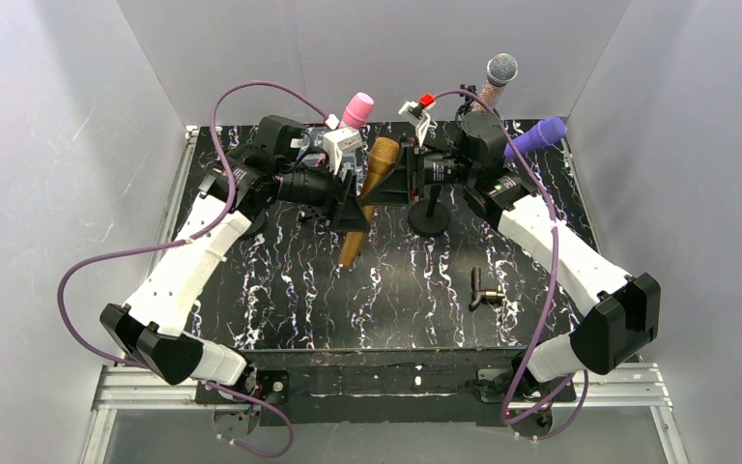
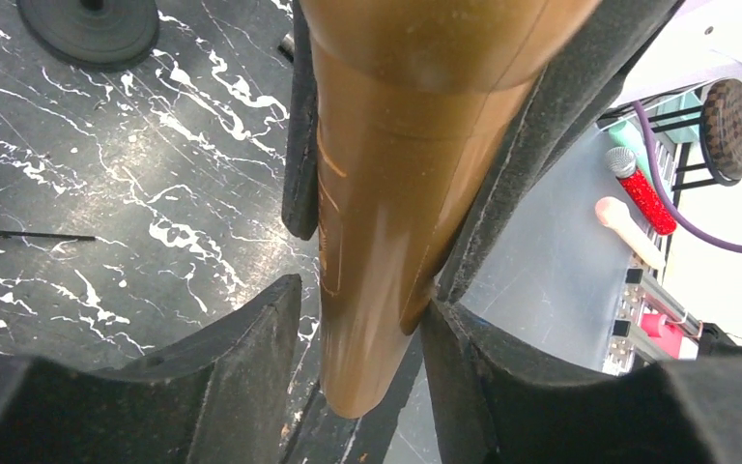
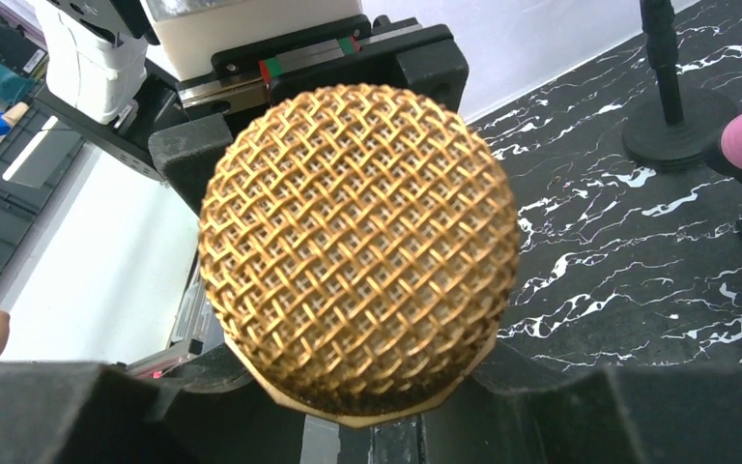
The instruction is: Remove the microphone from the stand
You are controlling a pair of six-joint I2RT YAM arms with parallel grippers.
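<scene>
Reached from the left by the left gripper [image 1: 356, 205], fingers still open around the microphone [image 1: 380, 162] along its lower handle. Looks gold throughout: glossy, smooth, tapering body and a rounded woven-mesh head. Hangs tilted over the black marbled table [image 1: 280, 290], head up and toward the back, tail down and nearer. Clamped from the right by the right gripper [image 1: 398, 186], just under the head. Sits left of the black round-based stand [image 1: 431, 218], apart from it.
</scene>
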